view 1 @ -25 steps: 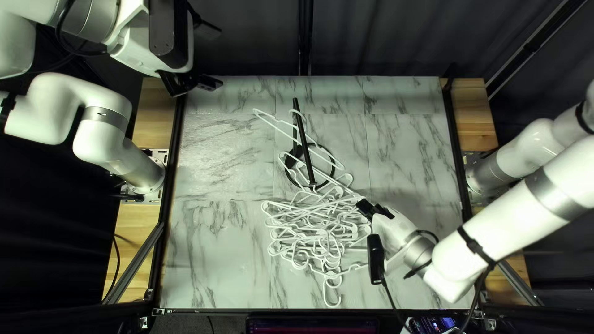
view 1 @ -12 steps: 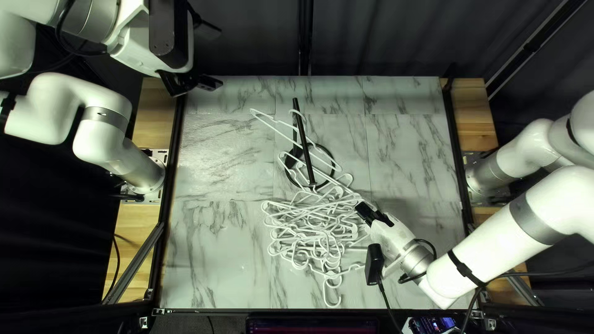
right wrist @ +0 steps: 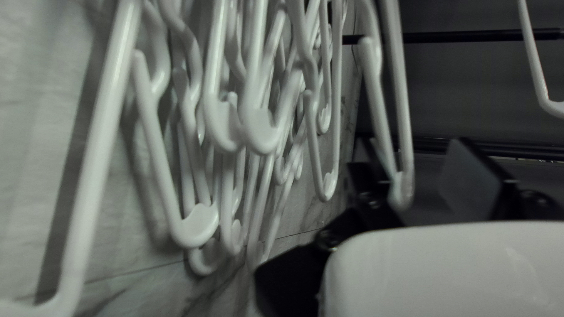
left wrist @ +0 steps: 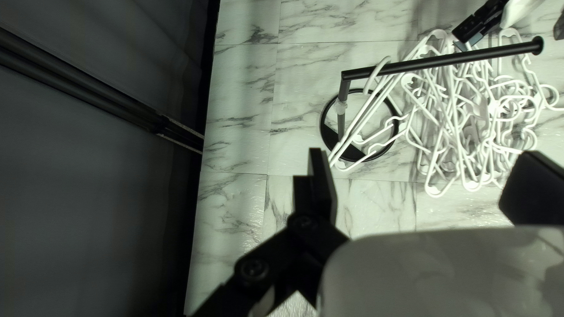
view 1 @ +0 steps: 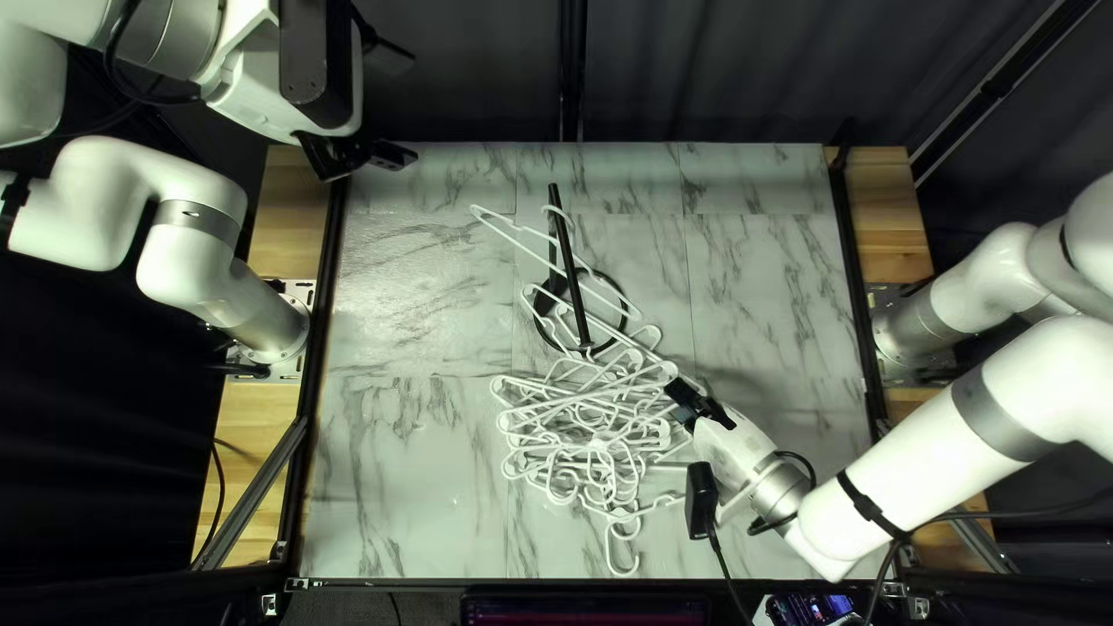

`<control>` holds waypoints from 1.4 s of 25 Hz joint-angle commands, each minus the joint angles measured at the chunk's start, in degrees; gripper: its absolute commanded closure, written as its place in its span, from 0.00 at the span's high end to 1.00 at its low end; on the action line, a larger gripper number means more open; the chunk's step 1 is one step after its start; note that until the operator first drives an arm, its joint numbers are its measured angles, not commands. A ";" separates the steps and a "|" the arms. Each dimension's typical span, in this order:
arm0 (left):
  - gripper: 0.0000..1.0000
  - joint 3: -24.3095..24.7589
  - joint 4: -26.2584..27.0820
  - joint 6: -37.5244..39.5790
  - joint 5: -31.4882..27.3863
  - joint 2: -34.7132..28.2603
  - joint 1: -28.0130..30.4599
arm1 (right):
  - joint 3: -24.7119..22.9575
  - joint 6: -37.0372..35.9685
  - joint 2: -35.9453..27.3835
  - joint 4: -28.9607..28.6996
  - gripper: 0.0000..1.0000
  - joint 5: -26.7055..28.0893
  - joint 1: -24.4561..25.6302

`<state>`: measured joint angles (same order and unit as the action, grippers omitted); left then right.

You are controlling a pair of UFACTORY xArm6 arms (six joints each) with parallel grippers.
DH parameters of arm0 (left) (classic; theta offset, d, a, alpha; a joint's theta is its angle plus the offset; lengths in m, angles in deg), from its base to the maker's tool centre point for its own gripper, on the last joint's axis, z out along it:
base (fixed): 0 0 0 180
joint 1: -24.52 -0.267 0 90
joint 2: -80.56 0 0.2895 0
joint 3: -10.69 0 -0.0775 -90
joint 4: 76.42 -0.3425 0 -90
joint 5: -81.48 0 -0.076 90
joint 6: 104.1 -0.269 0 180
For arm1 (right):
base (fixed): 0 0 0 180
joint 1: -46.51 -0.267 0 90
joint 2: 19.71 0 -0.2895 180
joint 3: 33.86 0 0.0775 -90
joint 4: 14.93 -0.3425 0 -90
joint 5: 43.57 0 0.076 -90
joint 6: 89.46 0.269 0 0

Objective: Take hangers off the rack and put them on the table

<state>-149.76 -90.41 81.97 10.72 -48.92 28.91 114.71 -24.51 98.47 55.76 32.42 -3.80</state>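
Well, the grey-veined, marble-patterned table point(view 1: 417, 499) is where these go, with the black metal ring-based rack point(left wrist: 435, 64) standing on it. Thin white plastic hangers point(right wrist: 258, 132) crowd beside and under its bar, tangled; at least one white hook point(left wrist: 370, 82) sits over the bar near the post. I'd leave my left gripper point(left wrist: 426, 155) out of this, its fingers spread with nothing between. My right gripper point(right wrist: 416, 155) also stands parted, one white hanger's rounded corner point(right wrist: 402, 191) between its pads, nearer one than the other. I should centre on that corner before closing, then ease it out slowly, watching for snagged neighbours; a hard tug could drag the tangle or tip the rack.
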 commanded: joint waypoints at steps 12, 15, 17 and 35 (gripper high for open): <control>1.00 0.00 0.00 0.00 0.00 0.00 0.00 | -13.86 -7.90 -21.41 4.44 1.00 -35.87 15.42; 1.00 0.00 0.00 0.00 0.00 0.00 0.00 | -16.32 -7.02 -24.51 6.43 1.00 -41.90 19.32; 1.00 0.00 0.00 0.00 0.00 0.00 0.00 | -17.78 -5.59 -26.00 6.57 1.00 -43.51 20.18; 1.00 0.00 0.00 0.00 0.00 0.00 0.00 | -28.31 -24.72 -60.90 -18.67 1.00 -29.05 15.65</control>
<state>-149.76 -90.41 81.97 10.72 -48.92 28.91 89.23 -38.39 50.36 47.25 -5.45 14.45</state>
